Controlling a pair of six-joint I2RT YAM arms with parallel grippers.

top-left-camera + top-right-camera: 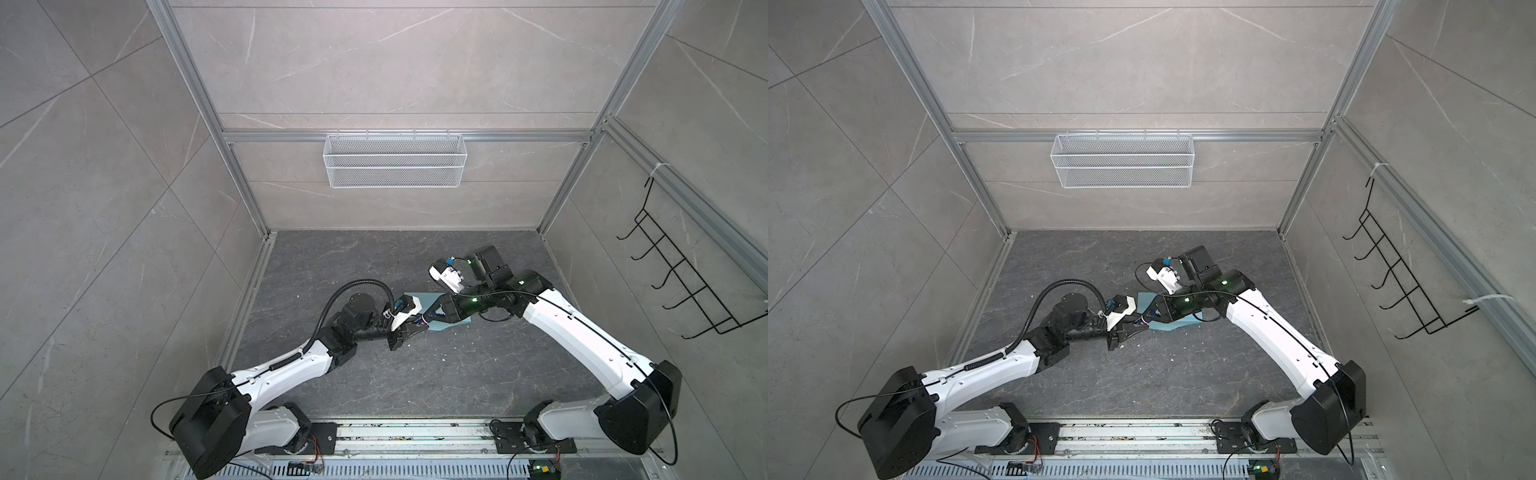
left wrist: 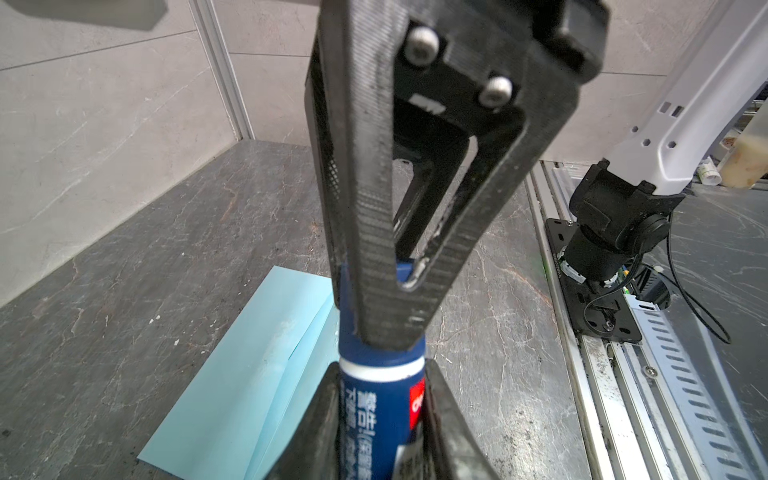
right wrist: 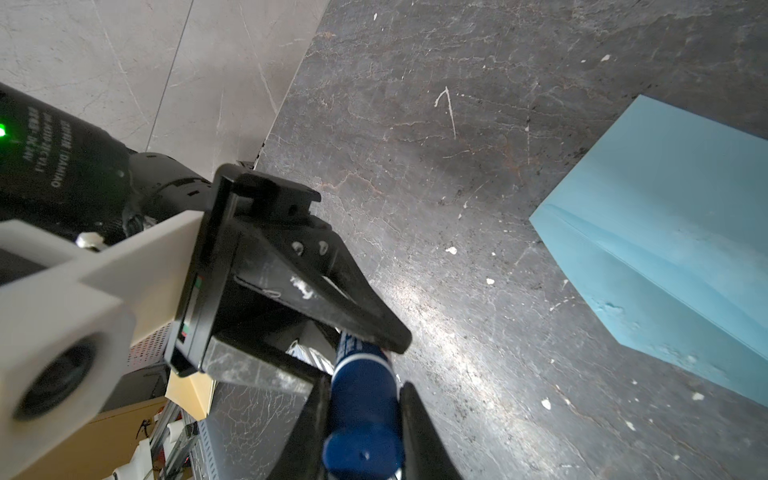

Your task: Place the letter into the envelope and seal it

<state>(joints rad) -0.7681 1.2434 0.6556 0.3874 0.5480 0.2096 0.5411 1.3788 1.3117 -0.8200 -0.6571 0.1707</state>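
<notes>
— Starting with the biggest: a dark veined table [image 1: 415, 374], boxed in by pale stone panels on three sides.

— Seen. Next down, two white-and-black arms [image 1: 282, 370], reaching in from the near rail and meeting close to the table's middle.

— Then a white wire basket [image 1: 395, 160] hung on the back wall, and a black hook rack [image 1: 681, 274] on the right-hand wall. Well apart from the work, the pair of them.

— Where to look for the envelope [image 2: 249, 365]?

— Flat on the table, light blue, creased along its length, right where the grippers meet. Mostly covered by them in both top views, with only strips of blue showing.

— And the left gripper [image 2: 381, 365]?

— Narrow, pinched on the labelled barrel of a dark blue glue stick [image 2: 374, 415].

— The right gripper [image 3: 365, 386]?

— Narrow as well, closed around the cap [image 3: 363, 449] at the stick's other end. Held between the two like a bridge, over the table and just beside the envelope's long edge. Hard to tell from here whether touching the paper or not.
</notes>
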